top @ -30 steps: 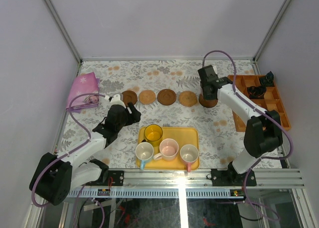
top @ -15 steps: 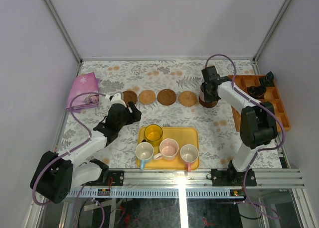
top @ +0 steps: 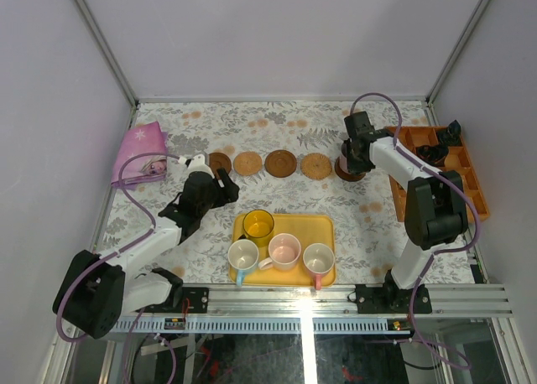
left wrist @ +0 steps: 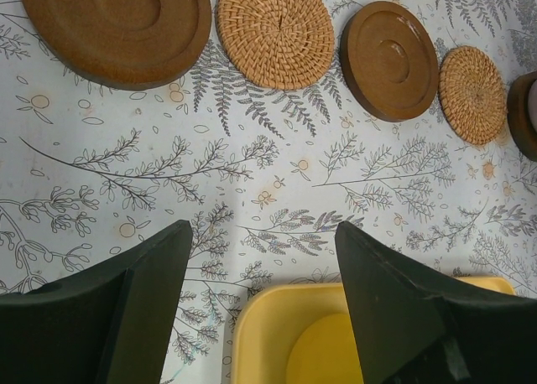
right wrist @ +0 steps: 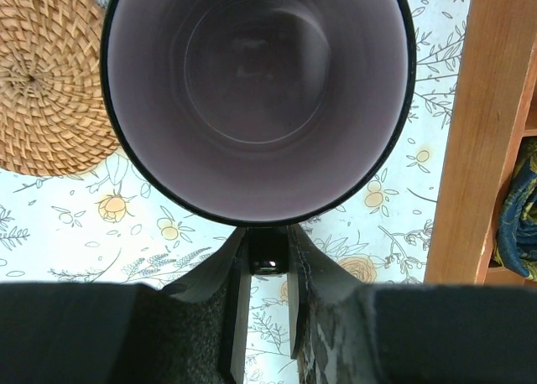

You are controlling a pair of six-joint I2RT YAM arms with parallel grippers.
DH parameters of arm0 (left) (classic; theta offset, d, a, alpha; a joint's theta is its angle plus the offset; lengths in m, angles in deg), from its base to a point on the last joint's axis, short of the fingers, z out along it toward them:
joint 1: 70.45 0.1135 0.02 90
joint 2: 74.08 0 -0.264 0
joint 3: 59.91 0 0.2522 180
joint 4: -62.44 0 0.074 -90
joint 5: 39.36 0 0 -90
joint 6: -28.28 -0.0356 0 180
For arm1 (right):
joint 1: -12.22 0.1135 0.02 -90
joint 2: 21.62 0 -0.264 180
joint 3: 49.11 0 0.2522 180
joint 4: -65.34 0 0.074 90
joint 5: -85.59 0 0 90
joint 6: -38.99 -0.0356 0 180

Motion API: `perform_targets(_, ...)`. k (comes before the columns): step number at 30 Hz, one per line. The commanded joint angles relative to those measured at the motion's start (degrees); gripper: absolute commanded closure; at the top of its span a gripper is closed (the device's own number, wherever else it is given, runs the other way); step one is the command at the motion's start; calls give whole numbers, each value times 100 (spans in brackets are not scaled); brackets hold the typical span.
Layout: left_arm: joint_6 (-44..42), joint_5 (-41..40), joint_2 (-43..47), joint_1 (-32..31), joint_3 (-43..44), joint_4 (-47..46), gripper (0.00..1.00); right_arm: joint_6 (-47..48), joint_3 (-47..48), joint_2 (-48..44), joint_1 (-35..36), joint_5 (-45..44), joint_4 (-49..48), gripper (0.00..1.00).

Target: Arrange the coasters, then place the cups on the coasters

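Gripping grey-purple cup (right wrist: 256, 99), right hand (right wrist: 267, 243) edged rightward over dark coaster (top: 346, 174)

- Beyond the far right corner of the yellow tray (top: 317, 225), the right gripper (top: 350, 161) covers the grey-purple cup (right wrist: 256, 99) from above. Only a sliver of the dark coaster (top: 352, 177) beneath it shows.
- In the right wrist view the cup hides that coaster, and its rim runs off the top edge.
- In the left wrist view the bottom edge cuts the tray.
- Right of the tray, the dark items (top: 434, 154) in the wooden organizer (top: 471, 187) are too small to identify.
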Motion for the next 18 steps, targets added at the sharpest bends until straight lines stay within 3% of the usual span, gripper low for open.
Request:
perform_targets(1,-89,24,-41,-35,153,-161,31,-19,-2,-185,-76,50,-346,100)
perform_targets(10,-80,36,-53,-38,126,-179,31,-71,-104,-194,-98,154,-312,100)
perform_targets(14,-80,37,-65,-32,126,-188,31,-111,-134,-232,-94,171,-242,86)
perform_targets(18,-80,39,-62,-32,119,-202,31,-153,-196,-336,-93,98,-191,85)
